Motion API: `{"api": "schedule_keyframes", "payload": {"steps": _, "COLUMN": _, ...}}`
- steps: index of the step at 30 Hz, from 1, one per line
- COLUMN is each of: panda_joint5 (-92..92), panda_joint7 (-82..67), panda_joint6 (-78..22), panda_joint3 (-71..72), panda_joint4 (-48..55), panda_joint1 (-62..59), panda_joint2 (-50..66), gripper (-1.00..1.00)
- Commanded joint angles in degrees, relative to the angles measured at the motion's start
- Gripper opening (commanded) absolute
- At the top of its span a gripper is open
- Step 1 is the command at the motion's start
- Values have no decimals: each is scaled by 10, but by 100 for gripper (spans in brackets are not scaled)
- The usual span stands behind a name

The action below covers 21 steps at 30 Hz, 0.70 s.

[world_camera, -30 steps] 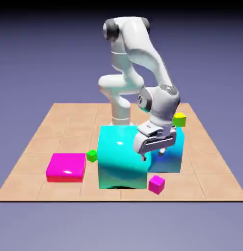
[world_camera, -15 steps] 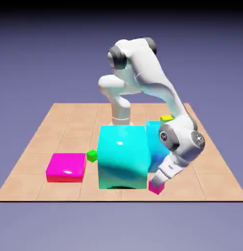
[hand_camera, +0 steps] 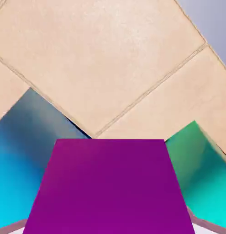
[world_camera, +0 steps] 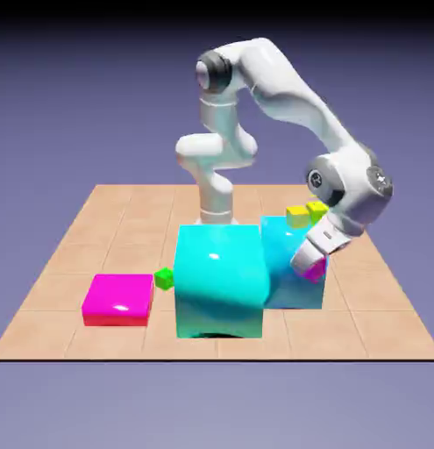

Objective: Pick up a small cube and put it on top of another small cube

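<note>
The small cube [world_camera: 315, 268], tiny and glossy magenta, hangs off the table in front of the right cyan block [world_camera: 287, 267]. My gripper [world_camera: 312, 263] is shut on it, with the arm reaching down from the upper right. In the hand view the small cube [hand_camera: 107, 187] fills the lower middle between my fingertips [hand_camera: 203, 225], which barely show at the bottom corners. Beneath it lie tan tiles, with cyan block faces to either side. A tiny green cube [world_camera: 164, 279] rests on the table left of the big cyan block [world_camera: 218, 279].
A wide flat magenta slab [world_camera: 117, 298] lies at the exterior view's front left. A small yellow cube [world_camera: 298, 215] and a lime one [world_camera: 318, 209] sit on top of the right cyan block. The table's front edge [world_camera: 211, 358] runs close below the blocks.
My gripper came down to the magenta cube near the table's front edge, shut on it, and has lifted it up and toward the exterior view's right.
</note>
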Motion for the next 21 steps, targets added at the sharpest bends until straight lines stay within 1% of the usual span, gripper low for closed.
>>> {"api": "schedule_keyframes", "payload": {"steps": 1, "panda_joint5": 14, "panda_joint7": 6, "panda_joint6": -14, "panda_joint3": 8, "panda_joint4": -5, "panda_joint1": 1, "panda_joint2": -21, "gripper": -100}}
{"api": "schedule_keyframes", "payload": {"steps": 11, "panda_joint5": 168, "panda_joint7": 60, "panda_joint6": -149, "panda_joint3": 84, "panda_joint4": -54, "panda_joint1": 11, "panda_joint2": -224, "gripper": -100}}
{"api": "schedule_keyframes", "payload": {"steps": 12, "panda_joint5": 168, "panda_joint7": 60, "panda_joint6": -149, "panda_joint3": 84, "panda_joint4": -54, "panda_joint1": 11, "panda_joint2": -224, "gripper": -100}}
{"api": "schedule_keyframes", "payload": {"steps": 17, "panda_joint5": 180, "panda_joint7": 52, "panda_joint6": -57, "panda_joint3": 88, "panda_joint4": -158, "panda_joint1": 17, "panda_joint2": -238, "gripper": -100}}
{"api": "schedule_keyframes", "payload": {"steps": 18, "panda_joint5": 180, "panda_joint7": 52, "panda_joint6": -53, "panda_joint3": 88, "panda_joint4": -162, "panda_joint1": 17, "panda_joint2": -239, "gripper": -100}}
{"api": "schedule_keyframes", "payload": {"steps": 19, "panda_joint5": 180, "panda_joint7": 52, "panda_joint6": -53, "panda_joint3": 88, "panda_joint4": -162, "panda_joint1": 17, "panda_joint2": -239, "gripper": 100}}
{"api": "schedule_keyframes", "payload": {"steps": 20, "panda_joint5": 180, "panda_joint7": 52, "panda_joint6": -53, "panda_joint3": 88, "panda_joint4": -162, "panda_joint1": 17, "panda_joint2": -239, "gripper": 100}}
{"api": "schedule_keyframes", "payload": {"steps": 21, "panda_joint5": 178, "panda_joint7": 53, "panda_joint6": -71, "panda_joint3": 88, "panda_joint4": -142, "panda_joint1": 16, "panda_joint2": -236, "gripper": 100}}
